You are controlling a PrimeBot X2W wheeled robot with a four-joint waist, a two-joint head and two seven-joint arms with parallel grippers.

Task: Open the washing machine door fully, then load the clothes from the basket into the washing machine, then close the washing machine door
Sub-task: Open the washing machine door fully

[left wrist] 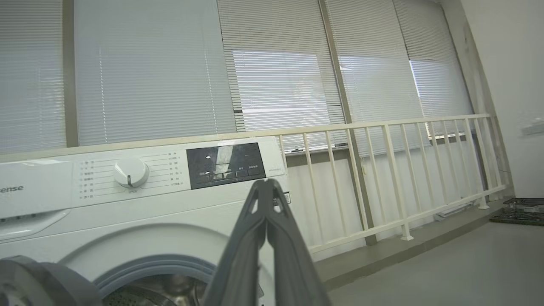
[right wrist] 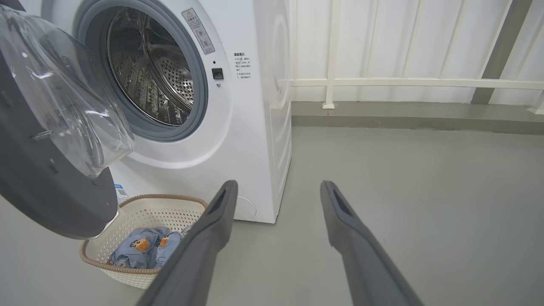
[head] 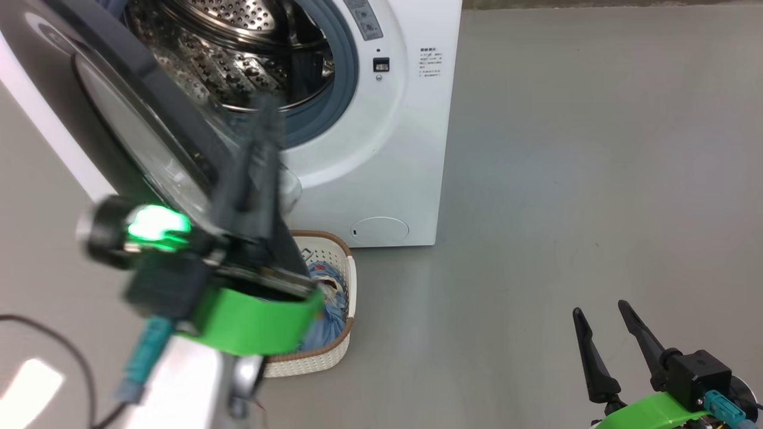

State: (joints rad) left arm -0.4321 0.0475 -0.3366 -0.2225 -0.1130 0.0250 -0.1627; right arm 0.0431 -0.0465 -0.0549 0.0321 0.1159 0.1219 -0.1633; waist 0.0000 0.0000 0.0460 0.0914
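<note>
1. Two grippers are in view; the left gripper (head: 267, 119) is raised in front of the washing machine (head: 387, 149), blurred in the head view, its fingers crossing the lower edge of the drum opening; whether it touches the door I cannot tell.
2. From the left wrist, the left gripper (left wrist: 267, 183) has its fingers pressed together with nothing between them; they point up towards the dark display panel (left wrist: 225, 165), with the white dial (left wrist: 131, 172) to one side.
3. The right gripper (head: 599, 310) sits low at the lower right over bare grey floor (head: 566, 179), well apart from the machine; its fingers (right wrist: 212, 225) are spread wide and hold nothing.
4. The washing machine door (right wrist: 42, 182) is swung out on the machine's left side; its clear glass bowl (right wrist: 63, 97) faces the steel drum (right wrist: 148, 76), which is ringed by a grey gasket (right wrist: 199, 97).
5. The basket (right wrist: 170, 199) stands on the floor just in front of the machine, partly under the open door; its brown rim (head: 351, 280) shows beside the left wrist's green band (head: 256, 322).
6. The clothes (right wrist: 144, 250), light blue with orange-brown figures, lie bundled inside the basket.
7. A white railing (left wrist: 382, 178) and closed blinds (left wrist: 276, 85) stand behind the machine.
</note>
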